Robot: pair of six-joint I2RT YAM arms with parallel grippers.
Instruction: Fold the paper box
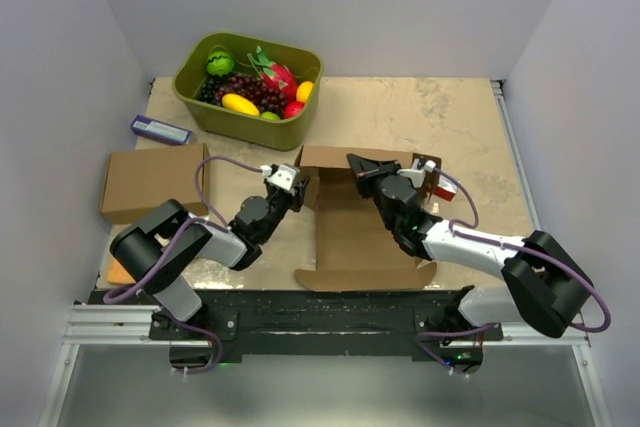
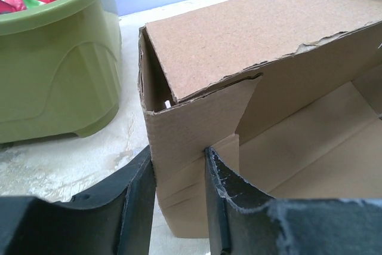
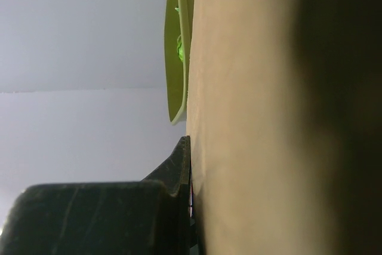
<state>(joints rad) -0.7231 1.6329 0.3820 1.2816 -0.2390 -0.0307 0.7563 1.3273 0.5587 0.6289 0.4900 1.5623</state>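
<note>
Paper box (image 1: 352, 232) lying mid-table, long axis running near to far, base panel flat, far wall standing up, near flap spreading toward the arm bases. Resting on a scuffed tan table (image 1: 450, 117), pale walls enclosing left, far and right. Left gripper (image 2: 177, 165) reaching in low from the left, pinching the box's far-left corner flap between both fingers. Right gripper (image 1: 358, 167) stretching across from the right, closed on the far wall, holding it between its fingers.

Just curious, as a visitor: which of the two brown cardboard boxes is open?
The plain brown cardboard mailer in the centre: its inner floor shows and its near flaps lie spread flat. The other brown cardboard box, at the left, is closed.
</note>
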